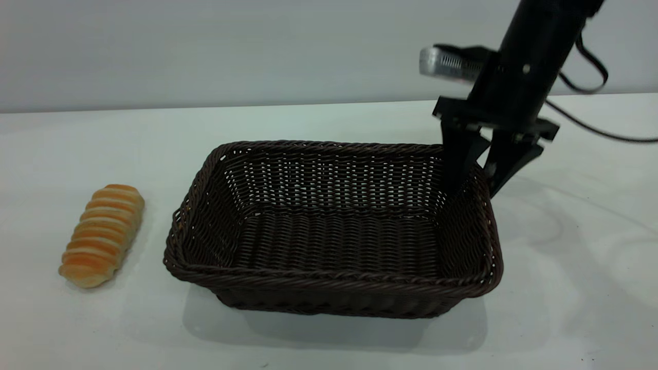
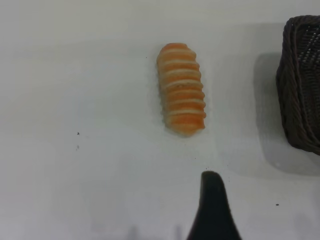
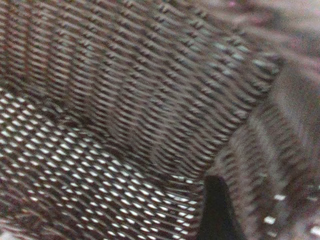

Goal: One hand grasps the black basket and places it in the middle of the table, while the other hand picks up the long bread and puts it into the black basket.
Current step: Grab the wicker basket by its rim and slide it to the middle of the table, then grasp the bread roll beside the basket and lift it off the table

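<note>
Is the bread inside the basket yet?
No. The long bread lies on the table, beside the empty black basket.

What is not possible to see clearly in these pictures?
- Left gripper: left wrist view shows only one dark piece, cut off by the edge; absent from the exterior view.
- Right gripper: exterior view, one finger inside and one outside the black basket wall; firm grip not visible.
- Right wrist view: blurred weave only.
- Long bread: underside hidden against the table.

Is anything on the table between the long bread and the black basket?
No. In the exterior view only bare table separates the long bread from the black basket; the left wrist view shows the same.
</note>
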You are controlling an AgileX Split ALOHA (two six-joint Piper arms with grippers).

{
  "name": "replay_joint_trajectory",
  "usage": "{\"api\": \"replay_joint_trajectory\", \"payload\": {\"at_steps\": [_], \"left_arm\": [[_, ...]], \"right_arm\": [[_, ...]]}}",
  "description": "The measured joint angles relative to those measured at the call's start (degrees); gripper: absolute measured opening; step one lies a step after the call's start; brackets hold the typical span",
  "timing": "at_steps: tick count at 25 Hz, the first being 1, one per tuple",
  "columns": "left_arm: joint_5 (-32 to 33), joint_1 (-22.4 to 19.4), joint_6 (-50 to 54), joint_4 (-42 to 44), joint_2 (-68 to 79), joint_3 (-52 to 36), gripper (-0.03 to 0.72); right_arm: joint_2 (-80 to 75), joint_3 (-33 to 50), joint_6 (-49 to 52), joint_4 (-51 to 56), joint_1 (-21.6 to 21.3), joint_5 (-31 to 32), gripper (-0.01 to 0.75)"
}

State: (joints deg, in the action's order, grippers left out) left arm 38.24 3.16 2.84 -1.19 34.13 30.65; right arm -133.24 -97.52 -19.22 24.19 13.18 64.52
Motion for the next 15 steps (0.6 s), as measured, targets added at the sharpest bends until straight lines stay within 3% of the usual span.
{"api": "replay_joint_trajectory", "payload": {"at_steps": [8, 15], "left_arm": [[0.11, 0.00, 0.00, 0.11, 0.00, 0.00, 0.568], [0.00, 0.00, 0.00, 2.40, 0.00, 0.00, 0.568]], "right_arm": [[0.22, -11.13, 7.33, -15.30, 0.00, 4.17, 0.537], [6.39, -12.02, 9.63, -23.35, 0.00, 4.90, 0.537]]}}
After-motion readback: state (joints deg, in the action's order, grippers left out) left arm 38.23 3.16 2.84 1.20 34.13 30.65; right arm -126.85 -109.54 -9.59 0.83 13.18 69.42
